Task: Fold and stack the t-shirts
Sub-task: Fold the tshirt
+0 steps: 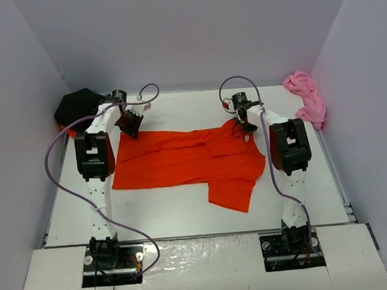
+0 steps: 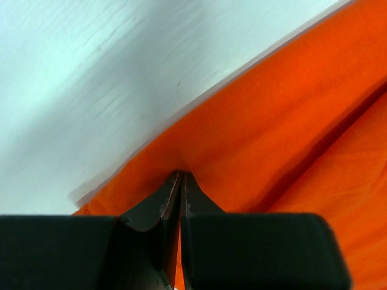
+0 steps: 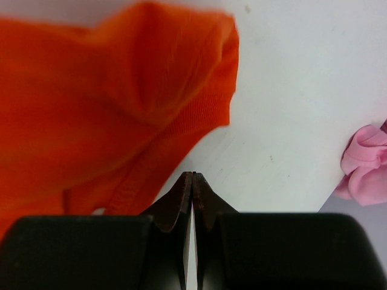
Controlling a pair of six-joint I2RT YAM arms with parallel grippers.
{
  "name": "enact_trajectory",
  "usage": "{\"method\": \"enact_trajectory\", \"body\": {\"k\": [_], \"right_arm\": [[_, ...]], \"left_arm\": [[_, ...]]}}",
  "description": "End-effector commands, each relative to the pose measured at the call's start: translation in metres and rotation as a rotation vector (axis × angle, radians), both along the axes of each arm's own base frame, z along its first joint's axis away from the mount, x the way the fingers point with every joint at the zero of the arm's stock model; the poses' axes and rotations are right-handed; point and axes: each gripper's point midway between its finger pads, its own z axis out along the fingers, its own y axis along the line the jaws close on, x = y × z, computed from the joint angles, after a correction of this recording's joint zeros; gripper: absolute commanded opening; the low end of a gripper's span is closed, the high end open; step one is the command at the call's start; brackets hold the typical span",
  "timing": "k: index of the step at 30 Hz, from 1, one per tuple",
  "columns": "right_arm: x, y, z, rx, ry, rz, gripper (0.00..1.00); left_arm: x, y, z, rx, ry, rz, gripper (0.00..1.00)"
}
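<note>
The orange shirt [image 1: 175, 162] lies flat in the middle of the table, soft and floppy, best held by its corners. The left gripper [image 1: 132, 127] looks to pinch its 10 o'clock corner. The right gripper [image 1: 247, 126] is closed and empty at 2 o'clock.

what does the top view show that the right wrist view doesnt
Top only: the black shirt in the far left corner, the left arm, and the orange shirt seen whole, spread between the arms.
Right wrist only: the right gripper close up, shut, tips over bare table just beside the orange shirt's edge, holding nothing.
Both: orange shirt, pink shirt at the far right, white table.
</note>
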Motion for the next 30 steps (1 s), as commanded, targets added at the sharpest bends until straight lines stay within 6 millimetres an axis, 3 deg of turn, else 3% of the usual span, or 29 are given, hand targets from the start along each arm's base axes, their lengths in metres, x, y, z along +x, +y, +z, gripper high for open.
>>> {"method": "enact_trajectory", "body": {"k": [1, 8, 12, 15, 17, 18, 19, 20, 21, 23, 25, 27, 28, 30], "right_arm": [[-0.014, -0.009, 0.038, -0.019, -0.027, -0.012, 0.0], [0.0, 0.002, 0.071, 0.046, -0.124, 0.011, 0.0], [0.011, 0.01, 0.104, 0.091, -0.212, 0.03, 0.0], [0.013, 0.026, 0.132, 0.151, -0.27, 0.075, 0.0], [0.005, 0.039, 0.14, 0.172, -0.271, 0.118, 0.0], [0.001, 0.044, 0.14, 0.169, -0.256, 0.144, 0.0], [-0.005, 0.05, 0.139, 0.177, -0.244, 0.17, 0.06], [-0.021, 0.061, 0.136, 0.201, -0.209, 0.23, 0.22], [-0.029, 0.066, 0.134, 0.202, -0.184, 0.264, 0.32], [-0.062, 0.077, 0.128, 0.213, -0.106, 0.371, 0.28], [-0.092, 0.09, 0.126, 0.224, -0.052, 0.449, 0.46], [-0.123, 0.103, 0.12, 0.228, 0.02, 0.512, 0.56], [-0.136, 0.11, 0.116, 0.223, 0.056, 0.544, 0.62], [-0.163, 0.108, 0.096, 0.203, 0.168, 0.563, 0.62]], "left_arm": [[-0.019, 0.035, -0.012, 0.087, 0.075, 0.074, 0.0], [-0.009, 0.031, -0.009, 0.066, 0.051, 0.077, 0.0], [-0.004, 0.026, 0.003, 0.037, 0.018, 0.068, 0.01], [0.001, 0.02, 0.02, 0.017, -0.028, 0.063, 0.16], [0.003, 0.014, 0.036, -0.01, -0.062, 0.053, 0.32], [0.003, 0.012, 0.043, -0.016, -0.08, 0.052, 0.35], [0.003, 0.011, 0.054, -0.021, -0.103, 0.048, 0.38], [0.002, 0.008, 0.067, -0.036, -0.133, 0.034, 0.46], [-0.002, 0.004, 0.069, -0.053, -0.132, 0.024, 0.5], [-0.022, -0.005, 0.081, -0.094, -0.145, -0.047, 0.51], [-0.045, -0.011, 0.1, -0.113, -0.17, -0.135, 0.52], [-0.071, -0.011, 0.096, -0.108, -0.14, -0.222, 0.54], [-0.082, -0.011, 0.105, -0.098, -0.152, -0.263, 0.54], [-0.101, -0.008, 0.11, -0.089, -0.149, -0.303, 0.55]]}}
